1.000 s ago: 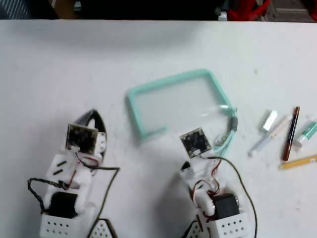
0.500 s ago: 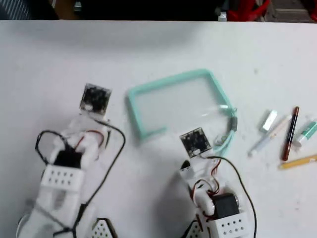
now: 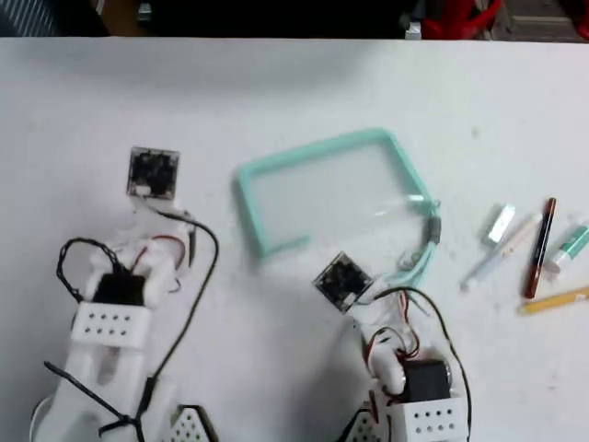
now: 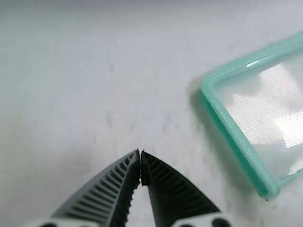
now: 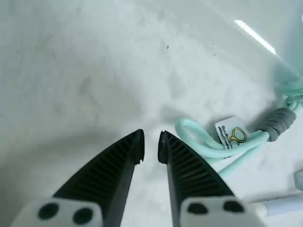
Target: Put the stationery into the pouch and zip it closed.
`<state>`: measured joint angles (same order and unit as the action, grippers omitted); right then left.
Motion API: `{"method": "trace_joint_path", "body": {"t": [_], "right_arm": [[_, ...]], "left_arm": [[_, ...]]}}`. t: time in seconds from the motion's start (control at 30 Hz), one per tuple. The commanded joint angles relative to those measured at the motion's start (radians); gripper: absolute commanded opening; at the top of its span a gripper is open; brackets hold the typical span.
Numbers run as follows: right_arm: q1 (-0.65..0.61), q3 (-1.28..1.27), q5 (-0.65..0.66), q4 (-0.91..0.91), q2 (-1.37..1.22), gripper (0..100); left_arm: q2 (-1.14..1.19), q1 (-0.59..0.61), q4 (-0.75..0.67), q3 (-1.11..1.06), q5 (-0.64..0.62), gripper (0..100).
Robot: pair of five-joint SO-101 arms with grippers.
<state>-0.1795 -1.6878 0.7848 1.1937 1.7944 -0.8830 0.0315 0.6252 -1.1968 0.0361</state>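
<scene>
A clear pouch (image 3: 327, 189) with a teal rim lies flat at the table's middle; its teal cord and grey zip pull (image 3: 433, 230) trail off its right side. Stationery lies to the right of it: a white pen (image 3: 502, 249), a brown pen (image 3: 540, 247), a yellow pencil (image 3: 554, 300), a green-and-white tube (image 3: 571, 244) and a small pale piece (image 3: 500, 224). My left gripper (image 4: 140, 157) is shut and empty over bare table left of the pouch corner (image 4: 213, 87). My right gripper (image 5: 150, 139) is slightly open and empty, close to the cord loop (image 5: 208, 142) and its tag (image 5: 230, 135).
The left arm (image 3: 120, 295) and the right arm (image 3: 405, 378) rise from the near edge, trailing black cables. Bare white table (image 3: 276, 83) stretches behind and left of the pouch. Dark clutter lines the far edge.
The left arm has stretched away from the near edge, then drifted left. The right arm's wrist has swung a little left and back from the pouch's cord side.
</scene>
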Motion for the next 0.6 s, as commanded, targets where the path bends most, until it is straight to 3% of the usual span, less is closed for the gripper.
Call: {"method": "trace_joint_path", "body": {"t": [0.0, 0.17, 0.3, 0.57], "right_arm": [[0.016, -0.003, 0.034, -0.018, 0.007, 6.0], [0.022, -0.003, 0.032, -0.013, 0.007, 5.8], [0.022, -0.003, 0.029, -0.012, 0.007, 1.3], [0.022, -0.003, 0.035, -0.012, 0.005, 2.8]], "left_arm": [[-0.048, -0.05, -0.068, -0.021, 0.052, 3], [-0.054, -0.079, -0.146, -0.074, 0.091, 3], [-0.054, -0.079, -0.146, -0.075, 0.087, 3], [-0.056, -0.081, -0.146, -0.075, 0.069, 3]]}}
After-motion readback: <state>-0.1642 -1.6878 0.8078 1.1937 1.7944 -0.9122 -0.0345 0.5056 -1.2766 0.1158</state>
